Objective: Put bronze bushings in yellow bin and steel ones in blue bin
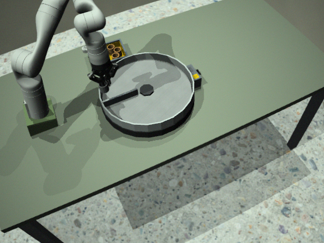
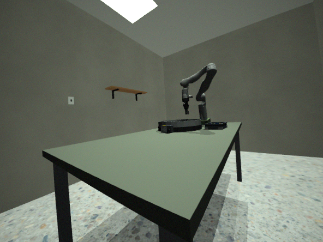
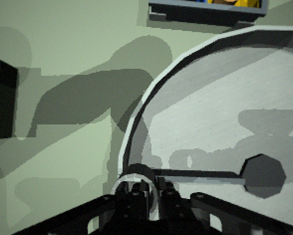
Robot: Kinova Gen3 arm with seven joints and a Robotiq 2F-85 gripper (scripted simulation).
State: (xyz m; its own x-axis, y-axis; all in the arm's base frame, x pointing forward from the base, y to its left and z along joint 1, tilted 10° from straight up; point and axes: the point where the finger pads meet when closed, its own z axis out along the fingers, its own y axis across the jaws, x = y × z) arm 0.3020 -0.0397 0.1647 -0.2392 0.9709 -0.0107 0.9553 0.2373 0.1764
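Landmark: turntable, a round shallow tray with a pale rim, dark outer wall and brushed grey floor, standing on a matte green bench.

- Hub: dark octagonal cap at the turntable's centre. A dark flat bar runs from beside it out to the rim on the arm's side.
- Claw: black, pointing down, raised above the turntable's rim at the bar's outer end. Nearly closed, its fingers clamped on a steel bushing, a short grey sleeve with a pale ring-shaped mouth, lifted clear of the turntable floor.
- Yellow bin: square, dark-walled, yellow inside, just beyond the turntable's far rim. Holds four bronze bushings, short brown tubes standing with open ends up.
- Blue bin: low dark tray, seen in the exterior view beside the turntable near the arm's base.
- Control box: small grey block with a yellow top patch, touching the turntable's rim opposite the arm.
- Arm: smooth grey jointed tube on a green block, beside the turntable.
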